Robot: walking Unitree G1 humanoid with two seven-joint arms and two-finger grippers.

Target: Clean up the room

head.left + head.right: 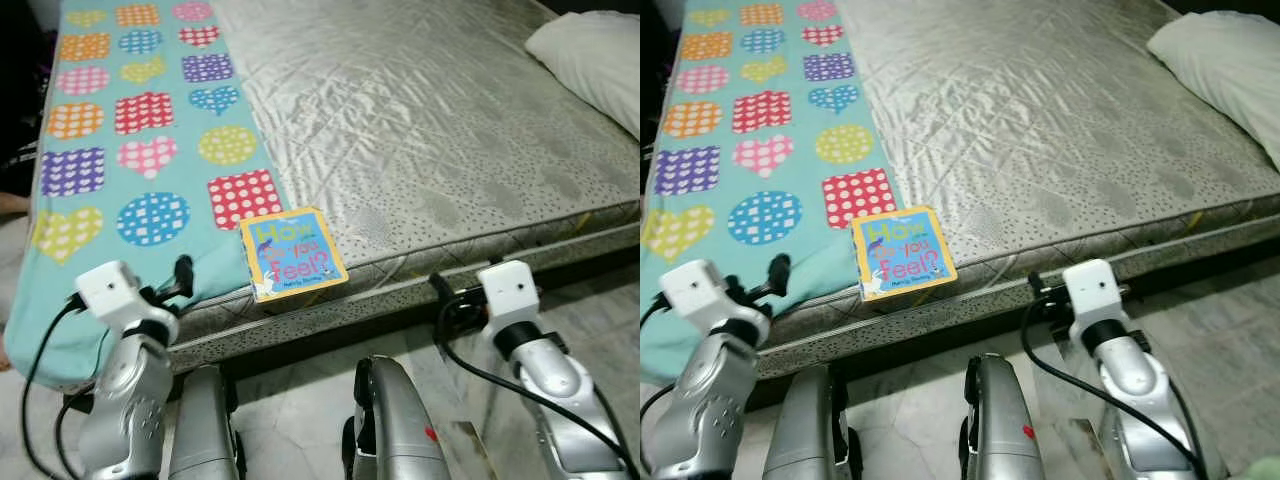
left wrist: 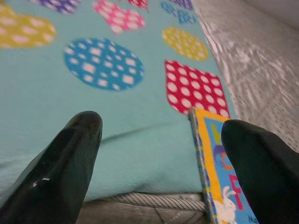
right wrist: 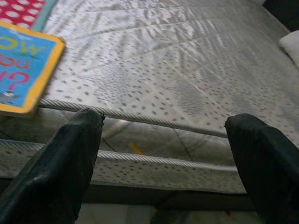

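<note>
Hands (image 2: 159, 154) (image 3: 163, 158) open, seemingly empty

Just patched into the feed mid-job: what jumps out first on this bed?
The book, blue with a yellow border, lies at the mattress front edge, partly on the blanket, a teal one with bright dotted hearts and circles covering the bed's left side. A white pillow sits at the far right. Both grippers, left and right, are open near the bed's front edge, either side of the book.
</note>
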